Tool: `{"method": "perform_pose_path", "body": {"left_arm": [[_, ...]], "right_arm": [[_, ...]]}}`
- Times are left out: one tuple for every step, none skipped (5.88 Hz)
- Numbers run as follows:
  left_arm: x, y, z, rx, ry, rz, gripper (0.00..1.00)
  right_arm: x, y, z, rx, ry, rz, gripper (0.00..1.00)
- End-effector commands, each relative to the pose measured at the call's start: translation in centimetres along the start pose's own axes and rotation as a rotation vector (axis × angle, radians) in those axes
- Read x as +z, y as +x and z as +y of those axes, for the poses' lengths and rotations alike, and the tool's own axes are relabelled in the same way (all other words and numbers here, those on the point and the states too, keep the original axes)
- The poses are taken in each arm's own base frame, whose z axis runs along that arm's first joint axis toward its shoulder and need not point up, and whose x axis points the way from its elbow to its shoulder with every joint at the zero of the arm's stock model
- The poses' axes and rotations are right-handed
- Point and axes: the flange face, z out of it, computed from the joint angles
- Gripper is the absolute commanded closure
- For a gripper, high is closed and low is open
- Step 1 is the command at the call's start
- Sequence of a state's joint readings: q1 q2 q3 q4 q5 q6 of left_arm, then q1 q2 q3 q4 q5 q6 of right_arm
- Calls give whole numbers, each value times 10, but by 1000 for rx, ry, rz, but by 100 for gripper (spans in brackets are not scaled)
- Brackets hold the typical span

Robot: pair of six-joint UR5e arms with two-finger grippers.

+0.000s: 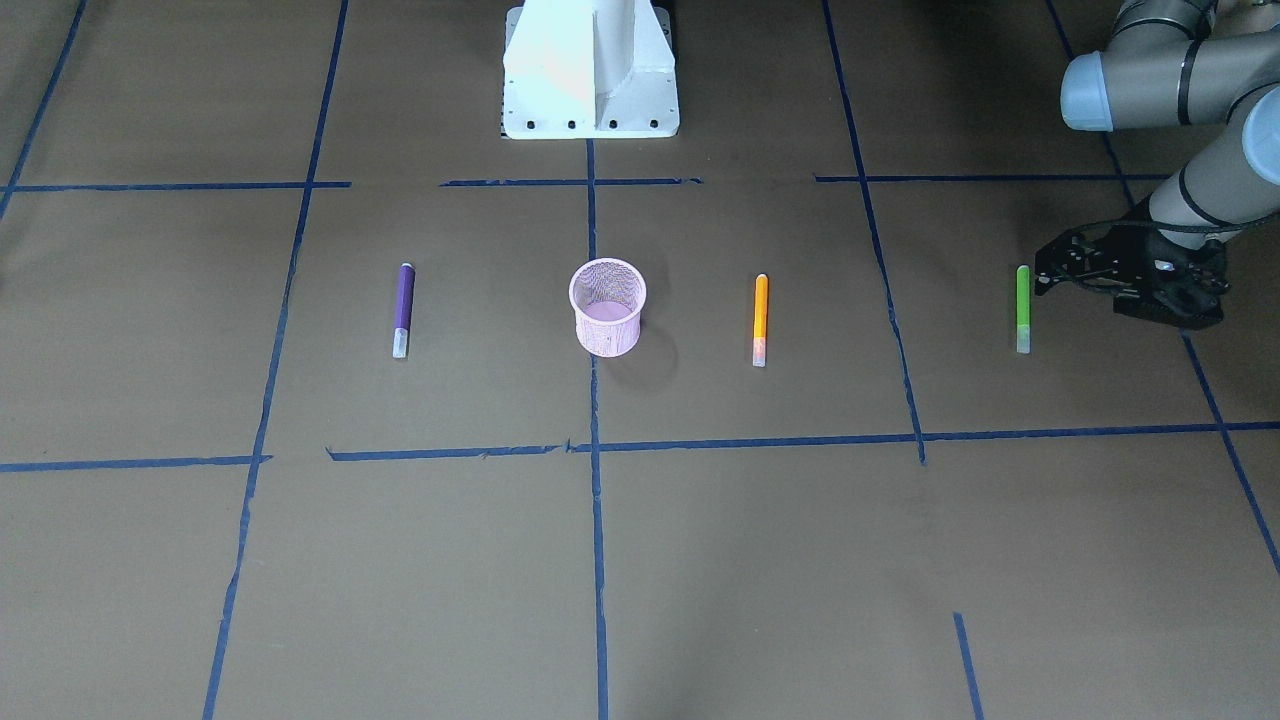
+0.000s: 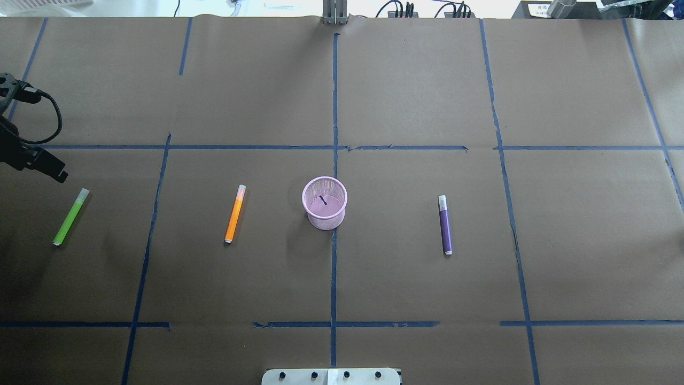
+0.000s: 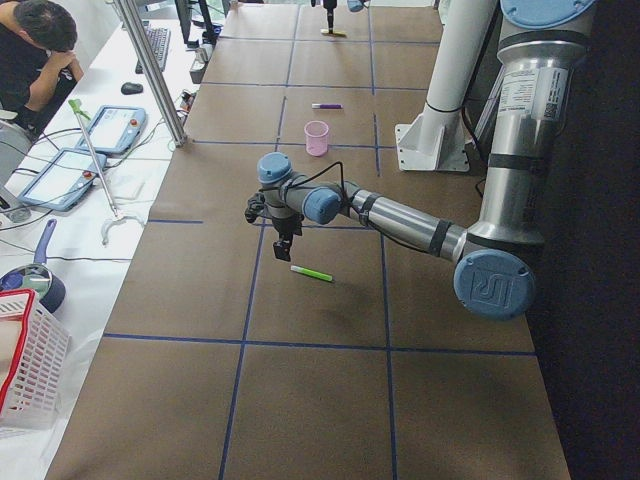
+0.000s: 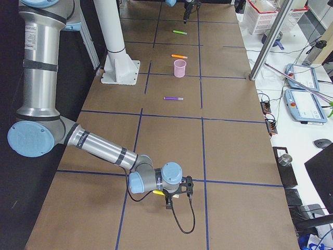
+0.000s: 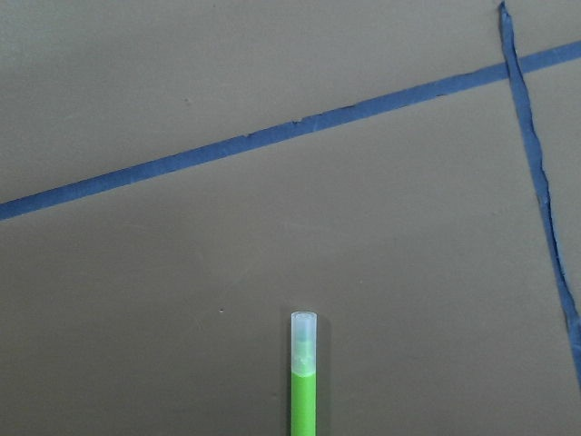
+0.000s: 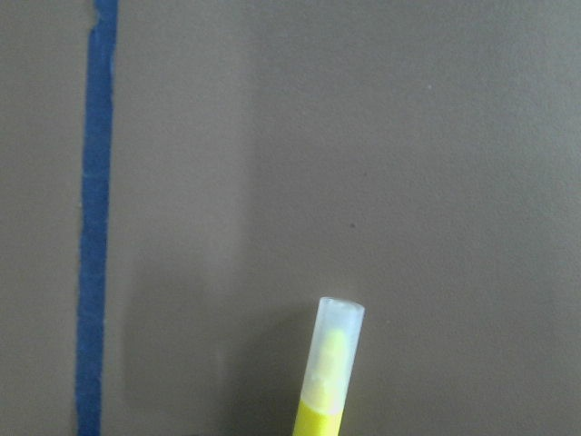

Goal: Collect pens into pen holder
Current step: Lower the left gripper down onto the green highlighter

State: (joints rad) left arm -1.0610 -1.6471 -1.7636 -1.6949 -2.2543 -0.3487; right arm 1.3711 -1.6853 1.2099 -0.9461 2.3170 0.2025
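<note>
Four pens in view, all flat on the table [image 2: 417,85] and outside the cup. Dial is the overhead view, centred on the pen holder [image 2: 324,220], which stands upright, mouth up, on the middle tape line [image 2: 334,278]. At 9 o'clock, near the holder but apart from it, lies the orange pen [image 2: 234,215], pale cap pointing between 12 and 1. Also at 9 o'clock but much farther out, well apart from the holder, is the green pen [image 2: 68,218], cap tilted toward 1. At 3 o'clock is the purple pen [image 2: 445,227], lying 12-to-6 with its cap at 12. The fourth is a yellow pen [image 6: 329,377]. It sits at 6 o'clock of the right wrist view, translucent cap toward 12. The exterior right view shows it only as a yellow sliver under the right wrist, out at the robot's right end of the table and well apart from the other three. At roughly 10 o'clock of the green cap sits the left gripper [image 1: 1045,272], near the pen and raised off it in the exterior left view, not touching. The left wrist view puts the green cap at 6 o'clock of frame. Cannot tell whether that claw's fingers are apart or together; the tips are dark and small. Low over the yellow pen hangs the right gripper [image 4: 170,199]. It shows only in the side cameras, so cannot tell its finger state either.
</note>
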Motion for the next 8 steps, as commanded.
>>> {"method": "perform_pose_path", "body": {"left_arm": [[33, -24, -2, 19, 22, 6, 0], [39, -29, 1, 25, 26, 9, 0], [42, -32, 2, 20, 21, 5, 0], [51, -26, 3, 34, 7, 8, 0], [62, -15, 5, 70, 11, 12, 0], [74, -5, 7, 88, 7, -5, 0], [86, -7, 8, 96, 12, -24, 0], [99, -17, 9, 101, 23, -18, 0]], "right_arm": [[1, 0, -1, -1, -1, -1, 0], [1, 0, 0, -1, -1, -1, 0], [1, 0, 0, -1, -1, -1, 0], [1, 0, -1, -2, 0, -1, 0], [1, 0, 0, -1, -1, -1, 0], [1, 0, -1, -2, 0, -1, 0], [1, 0, 0, -1, -1, -1, 0], [1, 0, 0, -1, -2, -2, 0]]}}
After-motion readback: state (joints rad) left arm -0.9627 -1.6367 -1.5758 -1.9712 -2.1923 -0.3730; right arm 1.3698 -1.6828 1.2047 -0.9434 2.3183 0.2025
